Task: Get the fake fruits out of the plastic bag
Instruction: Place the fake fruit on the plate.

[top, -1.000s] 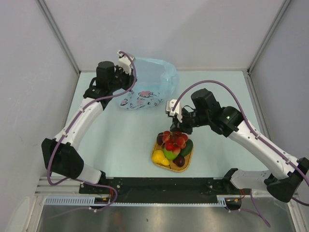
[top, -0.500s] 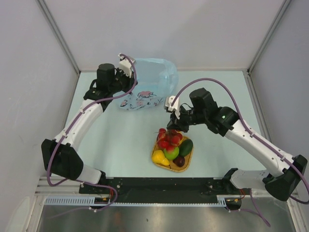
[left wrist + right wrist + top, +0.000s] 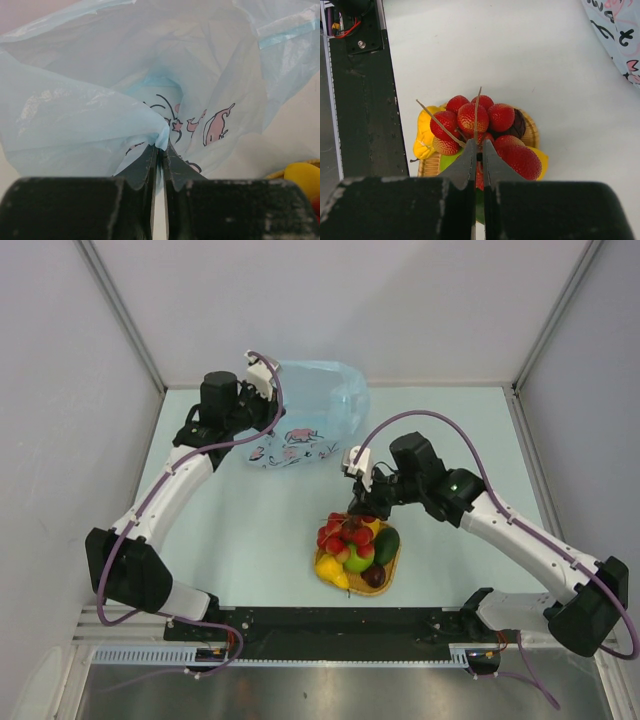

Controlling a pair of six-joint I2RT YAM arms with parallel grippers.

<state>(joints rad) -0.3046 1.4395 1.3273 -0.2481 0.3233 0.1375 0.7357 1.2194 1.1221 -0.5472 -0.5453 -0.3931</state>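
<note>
Right, quick count from my end: 2 grippers, 1 plastic bag (image 3: 320, 405), 1 woven orange tray (image 3: 533, 132), 1 pile of fake fruits (image 3: 357, 558).

L gripper (image 3: 160, 148) was at the far-left of the table (image 3: 250, 530). Its fingers were squeezed to a sliver w/ a fold of the bag nipped between them. Bag was bunched up there, pale blue, pink-and-dark print toward the near side, well apart from the tray.

R gripper (image 3: 478, 146) hung right over the tray, near mid-table. Its fingers were likewise down to a thin gap, clamped on 1 stem (image 3: 477, 107) of the red berries (image 3: 472, 118). A 2nd bare stem stuck out sideways. I counted 8 berries on the R wrist cam, maybe more hidden behind the fingers. Bunch sat over the other fruits; resting or just lifted, couldn't tell.

All fruit was in the tray:
- 1 green apple (image 3: 354, 561) in the middle
- 1 avocado (image 3: 386, 543) on the right side
- 1 plum (image 3: 374, 577) at the near-right rim
- yellow fruits (image 3: 328, 568) at the near-left, 2 lumps touching; couldn't tell lemon from pear

R wrist cam also showed 1 dark plum tucked behind the berries and 1 more bit of yellow under them. Couldn't tell if those were the same pieces.
</note>
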